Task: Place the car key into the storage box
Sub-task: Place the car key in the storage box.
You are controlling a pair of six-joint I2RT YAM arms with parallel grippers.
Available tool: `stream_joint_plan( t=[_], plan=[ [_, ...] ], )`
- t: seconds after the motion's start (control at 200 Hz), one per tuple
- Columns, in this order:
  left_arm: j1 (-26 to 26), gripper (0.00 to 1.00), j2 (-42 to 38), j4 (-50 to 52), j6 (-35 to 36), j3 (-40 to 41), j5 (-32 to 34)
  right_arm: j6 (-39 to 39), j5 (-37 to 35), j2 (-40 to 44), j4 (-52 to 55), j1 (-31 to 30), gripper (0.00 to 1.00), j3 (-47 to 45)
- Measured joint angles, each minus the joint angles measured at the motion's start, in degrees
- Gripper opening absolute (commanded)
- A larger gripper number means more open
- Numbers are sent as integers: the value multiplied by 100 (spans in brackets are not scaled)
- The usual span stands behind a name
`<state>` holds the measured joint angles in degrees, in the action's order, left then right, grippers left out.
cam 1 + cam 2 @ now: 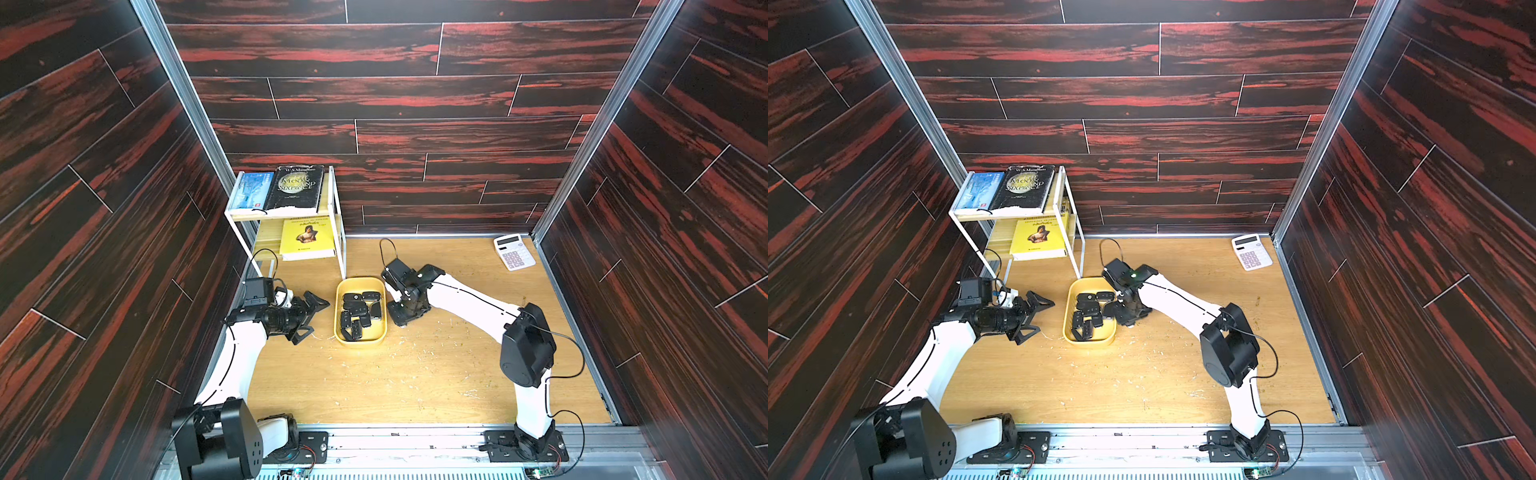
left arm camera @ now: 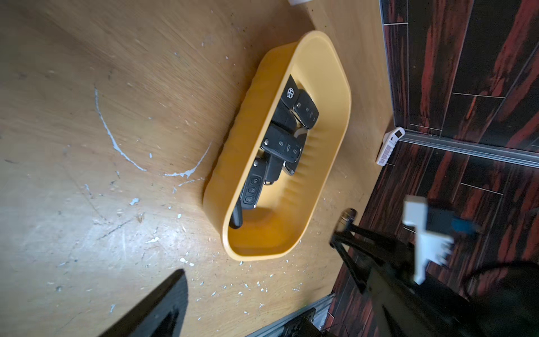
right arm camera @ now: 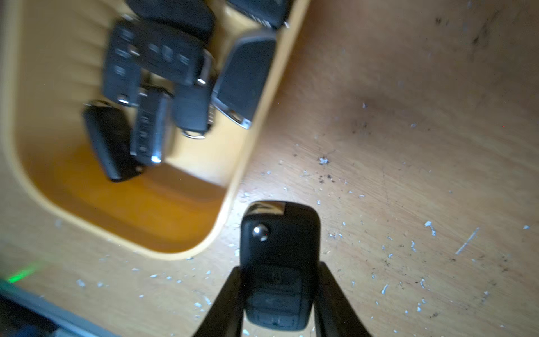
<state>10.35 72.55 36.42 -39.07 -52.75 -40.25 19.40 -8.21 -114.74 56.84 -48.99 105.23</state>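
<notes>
Holding the car key (image 3: 280,233) pinched in my right gripper (image 3: 280,267) just outside the storage box (image 3: 145,204), I fear a low carry clips the rim and twists it loose. My left gripper (image 1: 321,318) hangs spread wide, empty, across the box. In both top views the wrist hides the key.

Motion-blurred key fobs (image 3: 154,55) in storage box (image 3: 131,210)

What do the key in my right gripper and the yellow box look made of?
The car key: matte black plastic shell, it seems, with a shiny chrome-look cap and button. The storage box: smooth yellow plastic, probably; moulded ribs on its wall, slight sheen.
</notes>
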Motion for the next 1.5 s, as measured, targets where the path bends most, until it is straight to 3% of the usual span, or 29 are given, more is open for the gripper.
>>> stream_joint_plan(
  t=[0.225, 0.361, 0.486, 0.641, 1.002, 1.117, 1.197, 1.303, 1.403, 1.498],
  plan=[
    [0, 100, 557, 142, 299, -407, 162, -4, -87, -129, 636, -284, 31, 1759],
    [0, 92, 922, 192, 476, -549, 243, -15, -61, -455, 811, -306, 31, 2389],
    [-2, 82, 1504, 341, 699, -726, 306, -28, -20, -942, 927, -326, 31, 2780],
    [-46, 82, 2094, 365, 841, -813, 431, -83, -55, -1412, 942, -352, 31, 2981],
    [-514, 79, 2597, 267, 837, -1355, 678, -125, 28, -2017, 914, -356, 31, 3506],
    [-675, 66, 2837, 243, 828, -1427, 761, -125, 15, -2026, 916, -356, 31, 3506],
    [-756, 64, 2951, 249, 828, -1429, 846, -125, 0, -2026, 914, -354, 30, 3506],
    [-835, 47, 2964, 247, 861, -1453, 929, -125, 4, -2028, 894, -350, 30, 3506],
    [-901, 46, 2966, 251, 929, -1515, 973, -131, 72, -2057, 826, -341, 30, 3508],
    [-911, 34, 2966, 243, 977, -1530, 964, -131, 188, -2153, 758, -334, 30, 3510]
  ],
)
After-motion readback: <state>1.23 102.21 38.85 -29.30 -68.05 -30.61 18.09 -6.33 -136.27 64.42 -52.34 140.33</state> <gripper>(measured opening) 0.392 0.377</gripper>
